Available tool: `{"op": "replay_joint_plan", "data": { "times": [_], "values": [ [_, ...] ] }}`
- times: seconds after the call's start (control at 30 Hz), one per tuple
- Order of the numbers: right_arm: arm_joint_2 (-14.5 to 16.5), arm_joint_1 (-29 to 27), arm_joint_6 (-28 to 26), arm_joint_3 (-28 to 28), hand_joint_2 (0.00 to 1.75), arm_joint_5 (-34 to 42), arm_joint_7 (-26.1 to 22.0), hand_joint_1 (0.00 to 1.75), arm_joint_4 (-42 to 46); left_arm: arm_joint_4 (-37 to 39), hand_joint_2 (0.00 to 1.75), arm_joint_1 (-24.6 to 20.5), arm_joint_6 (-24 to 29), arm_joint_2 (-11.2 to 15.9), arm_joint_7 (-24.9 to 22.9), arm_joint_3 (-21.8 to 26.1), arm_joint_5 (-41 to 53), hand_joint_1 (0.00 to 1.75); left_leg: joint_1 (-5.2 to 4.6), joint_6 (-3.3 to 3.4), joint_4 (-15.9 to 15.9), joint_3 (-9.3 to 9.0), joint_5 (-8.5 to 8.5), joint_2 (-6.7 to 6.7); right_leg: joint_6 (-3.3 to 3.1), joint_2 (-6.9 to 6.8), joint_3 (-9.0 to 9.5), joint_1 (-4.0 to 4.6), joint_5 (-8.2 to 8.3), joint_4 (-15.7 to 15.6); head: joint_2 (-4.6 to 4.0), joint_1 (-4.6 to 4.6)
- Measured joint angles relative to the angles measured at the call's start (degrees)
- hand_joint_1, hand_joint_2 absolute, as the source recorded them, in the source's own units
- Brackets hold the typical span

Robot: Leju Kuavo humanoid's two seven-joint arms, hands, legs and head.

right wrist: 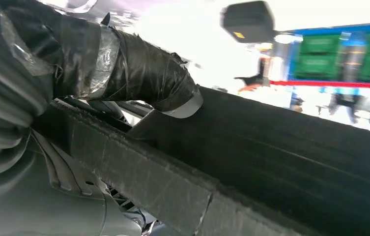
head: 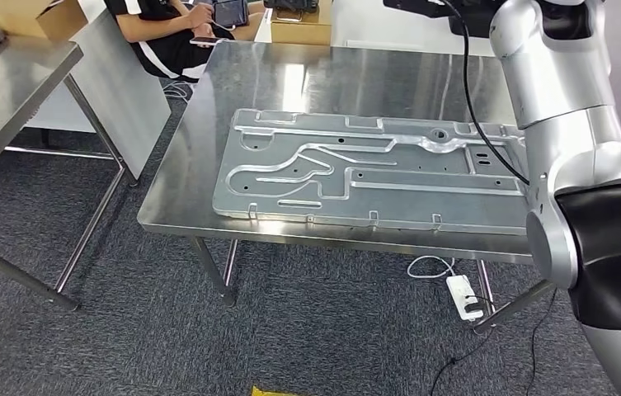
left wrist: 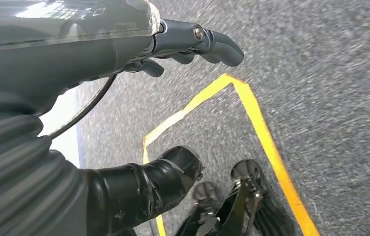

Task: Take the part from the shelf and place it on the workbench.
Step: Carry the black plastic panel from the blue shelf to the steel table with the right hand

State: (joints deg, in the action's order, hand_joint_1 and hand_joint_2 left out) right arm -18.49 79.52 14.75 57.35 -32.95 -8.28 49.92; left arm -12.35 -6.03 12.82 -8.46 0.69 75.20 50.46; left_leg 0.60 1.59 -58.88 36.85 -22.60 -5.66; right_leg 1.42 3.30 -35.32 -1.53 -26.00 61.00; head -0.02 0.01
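Observation:
My right hand (right wrist: 138,73) grips a black, flat, elongated part (right wrist: 281,162), with its taped thumb pressed on the part's upper face. In the head view my silver right arm (head: 554,74) rises along the right side, and a dark piece of the part (head: 422,7) shows at the top edge, above the far side of the steel workbench (head: 208,148). My left hand (left wrist: 183,44) hangs over the grey carpet, holding nothing, with its fingers spaced from the thumb.
A large stamped metal panel (head: 373,169) covers much of the workbench. A seated person (head: 167,37) with a tablet is beyond its far left corner, near cardboard boxes (head: 300,25). Another steel table (head: 2,91) stands at the left. A power strip (head: 465,297) lies on the floor.

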Motion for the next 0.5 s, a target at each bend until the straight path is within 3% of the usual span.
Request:
{"op": "replay_joint_plan", "data": {
  "times": [0.07,0.1,0.13,0.2,0.27,0.33,0.37,0.4,0.5],
  "values": [
    [-0.35,-0.44,-0.30,-0.12,1.75,0.00,-0.12,1.75,0.02,0.00,1.75,0.03,0.10,-0.02,-0.01,0.01,0.02,0.00,0.15,-0.74,-0.01,0.51,0.32,-1.13,-0.21,0.64,0.61,0.20,0.21,-1.47,0.00,-0.01],
    [-0.43,-0.76,-0.39,-0.20,1.75,-0.01,-0.14,1.75,0.03,-0.01,1.75,0.11,0.14,0.03,-0.01,0.02,0.02,0.00,0.19,-1.11,0.16,0.64,0.50,-1.63,-0.48,-0.04,0.68,0.14,0.36,-1.54,0.00,0.00],
    [-0.44,-1.09,-0.49,-0.32,1.75,0.03,-0.26,1.75,0.05,-0.01,1.75,0.17,0.16,0.04,0.01,0.02,0.02,0.00,0.13,-1.38,0.04,0.82,0.45,-1.22,-0.81,-0.68,0.80,0.04,0.52,-1.77,0.00,-0.01],
    [-0.63,-1.83,-0.94,-0.85,1.75,0.33,-0.84,1.75,0.15,-0.01,1.75,0.17,0.21,0.08,0.10,0.03,0.04,0.00,-0.12,-1.74,-2.71,2.21,-1.35,1.59,-1.59,-1.95,1.09,-0.22,0.81,-2.29,0.00,-0.03],
    [-1.15,-3.06,-1.60,-1.67,1.75,0.96,-1.73,1.75,0.38,0.00,1.75,0.08,0.20,0.05,0.31,0.03,0.09,0.00,-0.05,-1.95,-9.79,5.44,-4.95,4.57,-2.00,-3.07,1.20,-0.05,0.82,-2.44,0.00,-0.05],
    [-1.75,-4.88,-1.37,-2.32,1.75,1.25,-2.65,1.75,0.60,0.00,1.75,0.08,0.16,0.05,0.50,0.03,0.10,0.00,0.12,-2.15,-15.68,8.02,-6.88,5.29,-2.07,-3.98,1.23,0.10,0.75,-2.40,0.00,-0.05],
    [-2.00,-5.85,-0.85,-2.49,1.75,1.16,-3.02,1.75,0.64,0.00,1.75,0.11,0.15,0.05,0.56,0.03,0.10,0.00,0.15,-2.14,-15.79,7.91,-6.42,5.37,-2.07,-4.26,1.25,0.16,0.73,-2.37,0.00,-0.05],
    [-2.20,-6.70,-0.22,-2.54,1.75,1.03,-3.35,1.75,0.61,0.00,1.75,0.13,0.15,0.05,0.62,0.03,0.09,0.00,0.15,-2.01,-13.52,6.58,-5.06,5.38,-2.04,-4.46,1.27,0.21,0.70,-2.33,0.00,-0.05],
    [-2.70,-7.95,0.98,-2.53,1.75,0.99,-3.76,1.75,0.14,0.00,1.75,0.06,0.14,0.15,0.86,0.04,0.04,0.00,-0.26,-0.99,-2.43,0.46,-1.24,5.93,-1.57,-4.91,1.16,0.47,0.45,-2.06,0.00,-0.05]
  ]
}}
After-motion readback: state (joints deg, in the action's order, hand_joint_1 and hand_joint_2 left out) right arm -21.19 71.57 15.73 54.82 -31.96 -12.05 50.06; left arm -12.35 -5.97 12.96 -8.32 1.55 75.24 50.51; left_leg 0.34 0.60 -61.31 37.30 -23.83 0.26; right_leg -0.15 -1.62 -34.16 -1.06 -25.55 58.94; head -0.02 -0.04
